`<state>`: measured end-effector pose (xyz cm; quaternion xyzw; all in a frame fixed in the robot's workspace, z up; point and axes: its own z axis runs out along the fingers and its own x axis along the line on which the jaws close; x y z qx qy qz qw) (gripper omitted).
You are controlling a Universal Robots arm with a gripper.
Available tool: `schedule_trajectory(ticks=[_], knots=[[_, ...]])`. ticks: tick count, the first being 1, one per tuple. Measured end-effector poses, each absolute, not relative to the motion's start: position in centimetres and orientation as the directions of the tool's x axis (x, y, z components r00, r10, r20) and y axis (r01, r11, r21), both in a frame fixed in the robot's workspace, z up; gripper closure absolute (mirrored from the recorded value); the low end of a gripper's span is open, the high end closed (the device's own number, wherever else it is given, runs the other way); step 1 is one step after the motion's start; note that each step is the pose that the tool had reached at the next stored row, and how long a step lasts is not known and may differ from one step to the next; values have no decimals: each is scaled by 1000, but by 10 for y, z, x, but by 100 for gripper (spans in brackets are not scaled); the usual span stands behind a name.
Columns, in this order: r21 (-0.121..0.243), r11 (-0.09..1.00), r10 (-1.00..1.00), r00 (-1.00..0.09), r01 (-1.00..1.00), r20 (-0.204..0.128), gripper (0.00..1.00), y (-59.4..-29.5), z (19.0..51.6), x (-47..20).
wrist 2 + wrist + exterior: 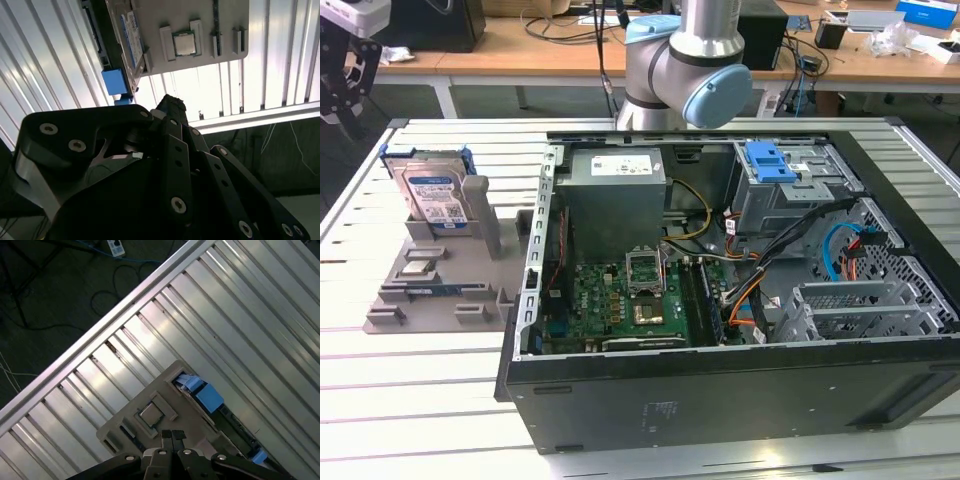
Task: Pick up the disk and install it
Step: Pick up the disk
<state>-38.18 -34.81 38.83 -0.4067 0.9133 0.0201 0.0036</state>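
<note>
Disk [433, 195], the flat rectangular silver metal hard drive with a white-and-blue label and blue plastic frame, is not in my grasp. Nearest to me is my own black claw [173, 434]. Its fingertips are pressed together with nothing between them, and it hangs in the air well above the work. Below it lies a flat grey plastic holder [167, 382] with raised slots. A small square silver processor chip [150, 415] sits in one pocket of that holder, and in the first wrist view my fingertips line up just beside it. At the holder's other side the disk stands upright on its edge in a slot. The holder rests on a ribbed silver aluminium desk [235, 310]. Further off, to the exterior view's right of the holder, an open black computer case [720, 400] lies on the same desk, showing a green circuit board [620, 300]. Beyond the desk's edge is a dark floor [45, 295] with loose cables.
</note>
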Motion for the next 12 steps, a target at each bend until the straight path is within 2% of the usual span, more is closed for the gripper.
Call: schedule_trajectory(ticks=[12], knots=[[34,565,-824,-566,-824,-23,89,-348,388,-382]])
